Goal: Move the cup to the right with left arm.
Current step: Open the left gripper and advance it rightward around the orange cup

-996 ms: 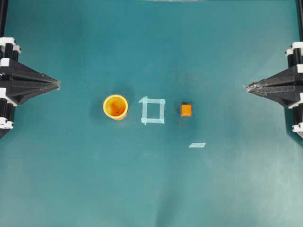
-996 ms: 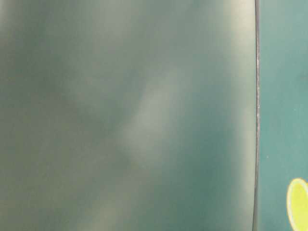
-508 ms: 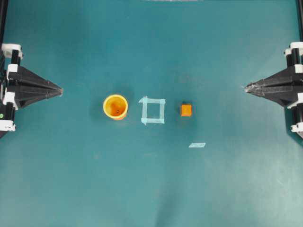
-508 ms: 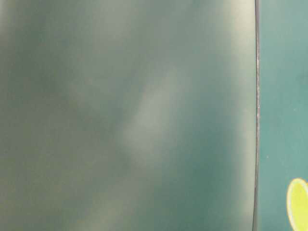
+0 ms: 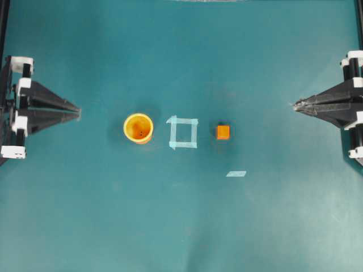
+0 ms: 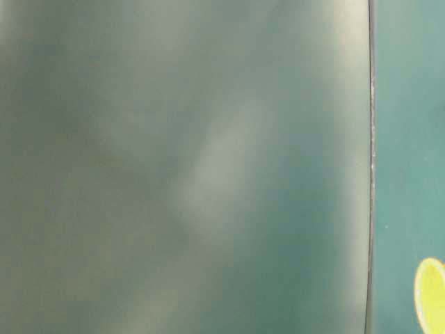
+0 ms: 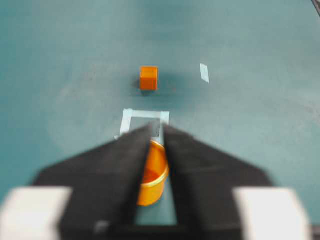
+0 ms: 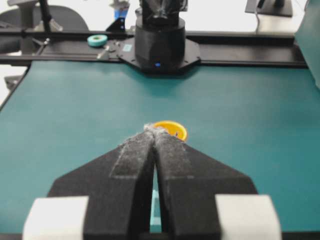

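The cup (image 5: 138,128) is standing upright on the teal table (image 5: 181,226), rim up, just left of a square outlined in pale tape (image 5: 183,132) in the overhead view; beyond that square a small orange cube (image 5: 223,132) is sitting, with a loose strip of tape (image 5: 236,174) near it. The left gripper (image 5: 78,111) is hovering well apart from the cup on its left side, holding nothing, its fingers parted by only a narrow slit and pointing straight along the line toward the cup. The left arm is clearly the nearer one, so the reach is likely running rightward. The right gripper (image 5: 295,104) is resting far across the table, fingers pressed together and empty.
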Motion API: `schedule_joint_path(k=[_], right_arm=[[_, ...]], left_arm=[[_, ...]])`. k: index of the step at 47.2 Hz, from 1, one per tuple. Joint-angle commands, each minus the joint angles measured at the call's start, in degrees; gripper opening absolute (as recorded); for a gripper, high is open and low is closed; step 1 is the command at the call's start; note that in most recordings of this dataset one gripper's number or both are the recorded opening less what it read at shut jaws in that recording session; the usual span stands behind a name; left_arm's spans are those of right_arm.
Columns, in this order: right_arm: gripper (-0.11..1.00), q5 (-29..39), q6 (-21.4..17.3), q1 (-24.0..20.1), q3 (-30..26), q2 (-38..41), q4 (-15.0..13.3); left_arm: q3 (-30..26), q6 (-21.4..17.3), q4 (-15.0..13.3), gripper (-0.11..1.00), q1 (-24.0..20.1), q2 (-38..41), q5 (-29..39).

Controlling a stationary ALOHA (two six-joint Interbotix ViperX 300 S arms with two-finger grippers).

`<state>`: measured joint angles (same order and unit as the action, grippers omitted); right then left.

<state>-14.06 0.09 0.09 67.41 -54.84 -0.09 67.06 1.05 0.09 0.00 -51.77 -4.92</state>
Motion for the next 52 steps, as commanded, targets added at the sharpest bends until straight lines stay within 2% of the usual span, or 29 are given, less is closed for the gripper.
schedule_joint_path(k=[1,7,11,17,33,45,52], right_arm=[[0.0,-0.18,0.09,0.09,-2.02,0.35,0.0],[0.0,-0.18,0.09,0.09,-1.93,0.35,0.0],[0.0,-0.18,0.09,0.09,-2.02,0.35,0.0],[0.0,-0.18,0.09,0.09,-2.02,0.35,0.0],[0.0,-0.26,0.18,0.09,-2.02,0.35,0.0],[0.0,-0.18,0.18,0.09,-2.2,0.18,0.0],[0.0,-0.18,0.26,0.09,-2.29,-0.18,0.0]], left_arm=[[-0.26,0.0,0.09,0.3,0.0,0.88,-0.26],[0.97,-0.09,0.09,0.65,0.0,1.76,-0.7],[1.85,-0.09,0.09,0.77,-0.18,3.08,-1.58],[3.6,-0.09,0.09,0.75,-0.88,6.24,-4.66],[8.44,-1.05,0.09,0.75,-1.05,20.65,-22.94],[6.77,-0.7,0.09,0.75,-2.02,35.68,-34.19],[4.39,-0.35,0.09,0.75,-2.02,43.07,-36.91]])
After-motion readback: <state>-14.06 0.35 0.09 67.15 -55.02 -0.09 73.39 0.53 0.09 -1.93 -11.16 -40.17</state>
